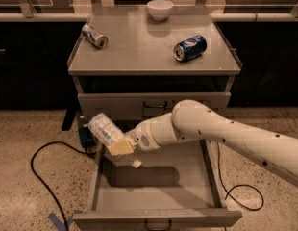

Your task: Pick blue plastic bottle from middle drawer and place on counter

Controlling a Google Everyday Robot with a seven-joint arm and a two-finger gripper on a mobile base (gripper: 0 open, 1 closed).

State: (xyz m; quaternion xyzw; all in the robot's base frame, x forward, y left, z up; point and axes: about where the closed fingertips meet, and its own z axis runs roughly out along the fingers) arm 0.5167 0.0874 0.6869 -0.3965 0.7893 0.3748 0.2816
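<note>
right, drawer [158,196] stands open nearest. above its left side my gripper [116,143] has its fingers clamped on the bottle [104,128], tilted, clear of the drawer floor. farther back, counter [139,57] holds blue can [190,47], silver can [94,36], bowl [160,8].

Over left-rear corner of middle drawer [154,219] hung gripper [121,146] holding blue plastic bottle [103,129]; above & behind drawer, counter [139,52] bore bowl [160,9], silver can [94,36], soda can [190,48].

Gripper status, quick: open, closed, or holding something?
Gripper: shut on the blue plastic bottle, holding it tilted above the left side of the open middle drawer.
</note>
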